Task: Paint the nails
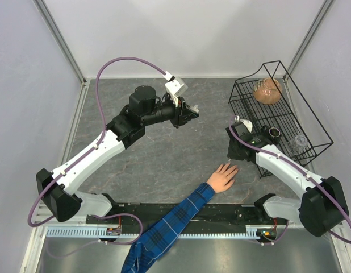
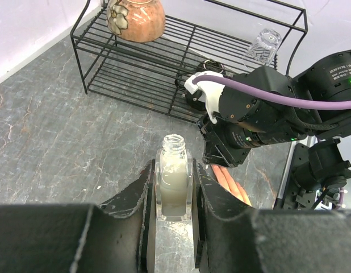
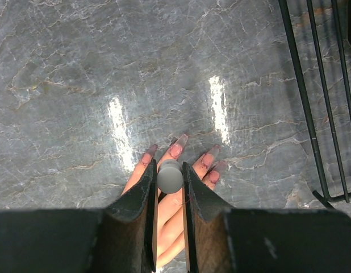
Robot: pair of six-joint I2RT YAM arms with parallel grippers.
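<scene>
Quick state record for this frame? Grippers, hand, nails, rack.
hand: palm down on table, blue plaid sleeve
nails: visible ones tinted reddish
left gripper: shut on polish bottle, uncapped, pale liquid
right gripper: shut on grey cap, above the hand
rack: far right, holds vase and glass

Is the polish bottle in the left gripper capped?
No, the bottle in the left gripper shows a bare open neck, no cap.
</scene>
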